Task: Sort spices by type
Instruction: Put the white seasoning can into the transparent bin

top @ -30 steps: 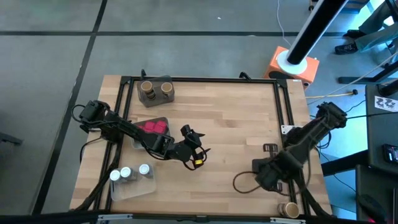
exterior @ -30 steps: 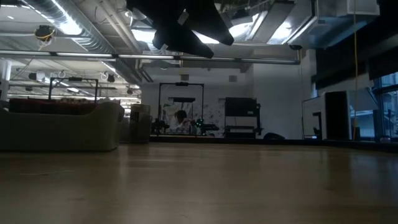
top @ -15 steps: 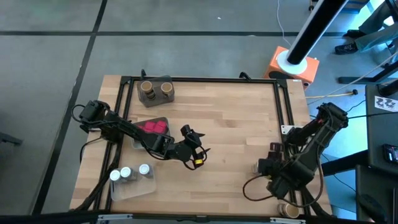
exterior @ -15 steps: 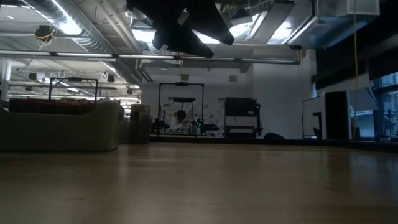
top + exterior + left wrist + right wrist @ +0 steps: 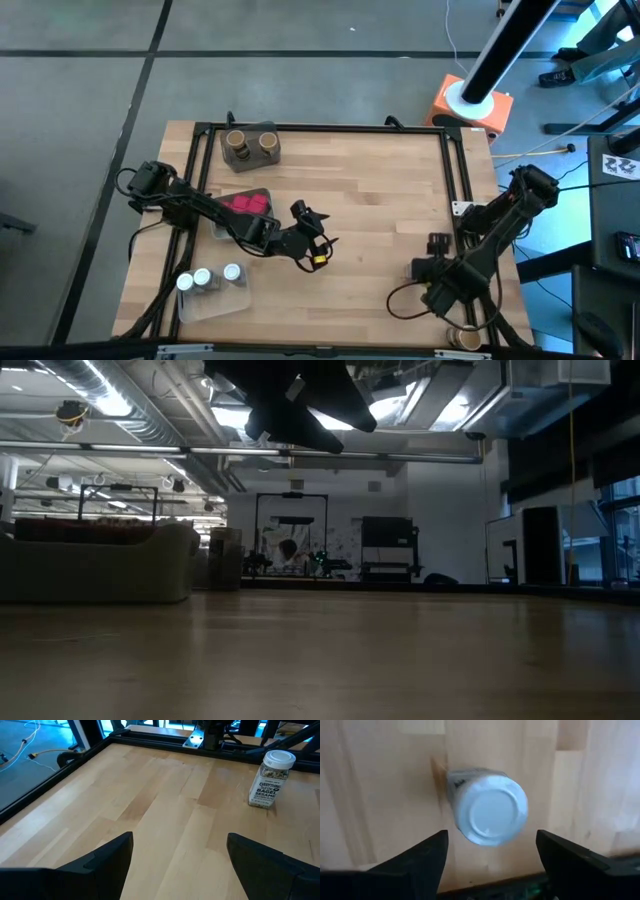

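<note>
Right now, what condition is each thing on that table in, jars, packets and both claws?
Left gripper: open, empty, hovering mid-table.
Right gripper: open, directly above a white-capped jar, not gripping it.
White-capped jar: upright on the bare table, cap on.
Three white-capped jars: upright in the clear tray.
Two brown-topped jars: upright in the grey tray.
Pink-red packets: together in their tray.
Brown-topped jar: at the table's edge.
</note>
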{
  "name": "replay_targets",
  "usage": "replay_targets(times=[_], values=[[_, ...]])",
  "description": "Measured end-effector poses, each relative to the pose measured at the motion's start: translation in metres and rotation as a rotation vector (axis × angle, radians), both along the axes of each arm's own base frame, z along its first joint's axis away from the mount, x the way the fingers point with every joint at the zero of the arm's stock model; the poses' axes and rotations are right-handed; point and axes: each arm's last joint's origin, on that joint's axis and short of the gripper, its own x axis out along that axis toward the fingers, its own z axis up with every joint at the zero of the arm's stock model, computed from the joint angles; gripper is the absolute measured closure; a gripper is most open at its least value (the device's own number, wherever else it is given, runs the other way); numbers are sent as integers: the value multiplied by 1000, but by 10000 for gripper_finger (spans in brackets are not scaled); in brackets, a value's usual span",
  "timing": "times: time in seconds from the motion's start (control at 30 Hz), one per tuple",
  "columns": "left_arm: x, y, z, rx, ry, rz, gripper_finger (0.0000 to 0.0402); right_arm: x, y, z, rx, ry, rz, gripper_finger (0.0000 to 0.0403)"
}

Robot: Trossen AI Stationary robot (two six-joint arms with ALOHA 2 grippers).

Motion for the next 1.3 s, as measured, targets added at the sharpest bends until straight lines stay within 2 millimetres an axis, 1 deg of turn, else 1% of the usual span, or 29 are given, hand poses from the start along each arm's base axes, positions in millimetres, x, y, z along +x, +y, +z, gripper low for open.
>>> replay_targets(times=[0.23,0.5,0.67,0.77,1.03,1.17,1.3], values=[[1,4,0,-4,-2,14,95,5,5,-7,42,-66,74,100],[2,5,0,-20,0,2,95,1,0,-34,50,-44,76,100],[2,5,0,-18,2,0,95,1,-1,-36,35,-60,78,102],[2,5,0,-18,2,0,95,1,-1,-36,20,-80,81,119],[2,5,0,-18,2,-1,95,4,1,-36,36,-112,80,201],[2,4,0,-21,1,-2,95,7,4,-36,61,-153,79,202],[0,-2,0,-24,-1,-19,95,11,8,-36,86,-207,77,198]])
